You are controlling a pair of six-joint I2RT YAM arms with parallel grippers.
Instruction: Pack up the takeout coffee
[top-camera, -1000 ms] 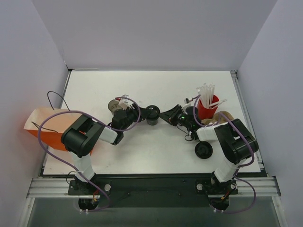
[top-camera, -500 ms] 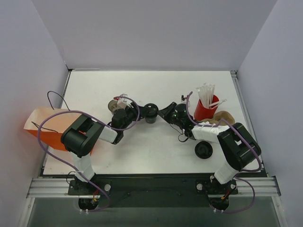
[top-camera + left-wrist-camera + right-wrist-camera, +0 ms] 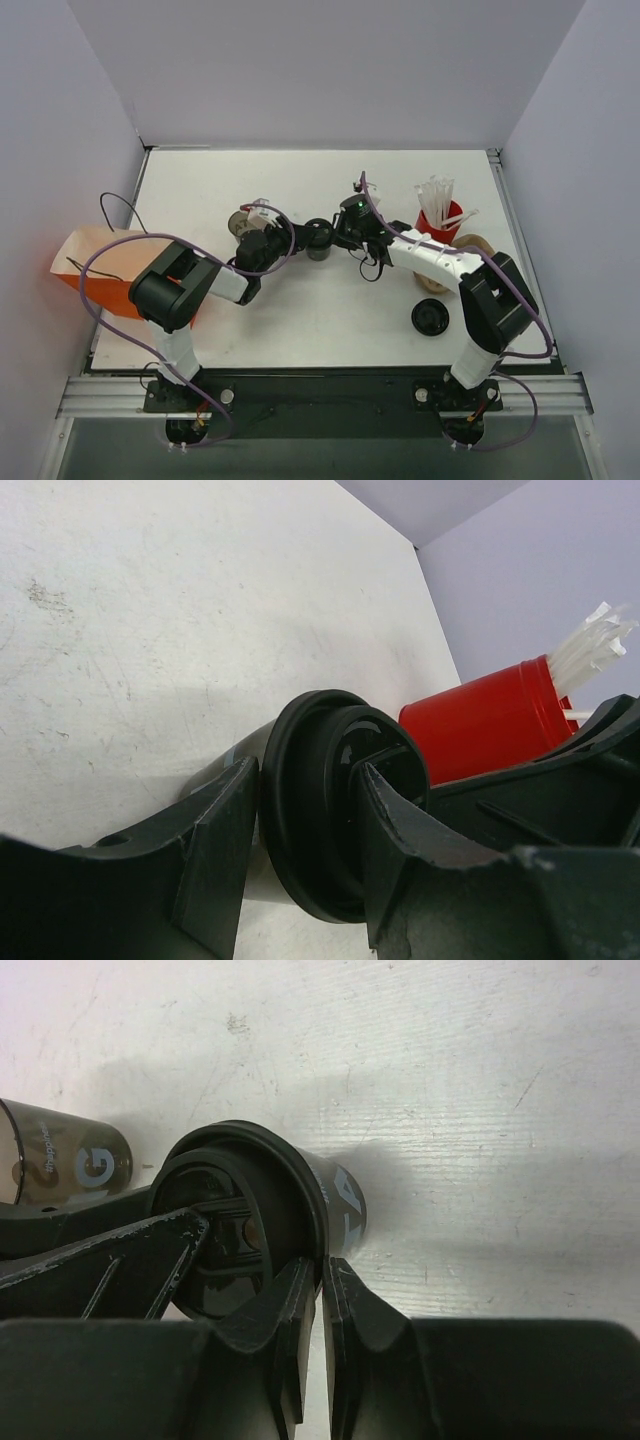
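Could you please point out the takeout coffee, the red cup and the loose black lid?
takeout coffee [image 3: 319,237], top view, lid top.
red cup [image 3: 440,232], top view, outer wall.
loose black lid [image 3: 430,317], top view, centre.

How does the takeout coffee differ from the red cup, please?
The takeout coffee is dark with a black lid; the red cup is open, holding white sticks. The left end effector and right end effector grip the takeout coffee; neither touches the red cup. Both are round cups.

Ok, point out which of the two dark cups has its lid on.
The takeout coffee, mid-table: a black lid caps it. The see-through cup beside it has none.
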